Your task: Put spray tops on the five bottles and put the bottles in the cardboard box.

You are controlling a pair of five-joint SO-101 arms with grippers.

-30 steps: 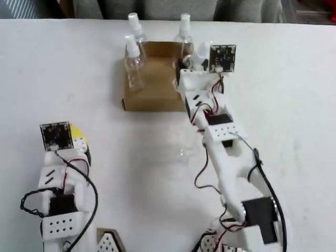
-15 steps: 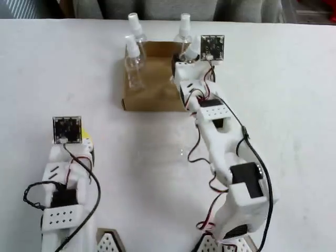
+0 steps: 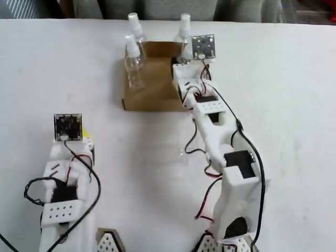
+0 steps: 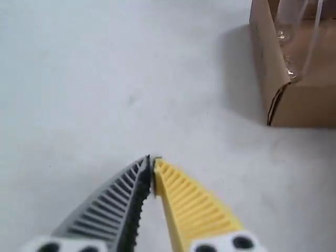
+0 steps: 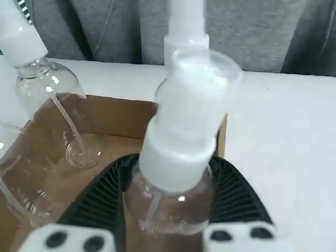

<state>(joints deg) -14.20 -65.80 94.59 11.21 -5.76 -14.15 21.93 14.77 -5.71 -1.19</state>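
Note:
A clear bottle with a white spray top [image 5: 181, 152] stands upright between the black fingers of my right gripper [image 5: 176, 207], which is shut on it. In the high view that gripper [image 3: 184, 62] hangs over the right side of the cardboard box [image 3: 152, 89]. Three more capped bottles stand in the box: one at the left [image 3: 135, 67], two at the back [image 3: 135, 25] [image 3: 185, 25]. In the right wrist view two of them [image 5: 44, 84] [image 5: 13, 157] show behind the held one. My left gripper [image 4: 152, 160] is shut and empty over bare table, short of the box corner [image 4: 294, 100].
The white table [image 3: 273, 79] stretches around the box on all sides. My left arm [image 3: 65, 178] sits at the near left, well away from the box. Grey fabric [image 5: 262, 31] lies beyond the table's far edge.
My right arm has stretched farther and swung left, carrying the bottle from the box's right edge to over its right side. The left arm shifted slightly right.

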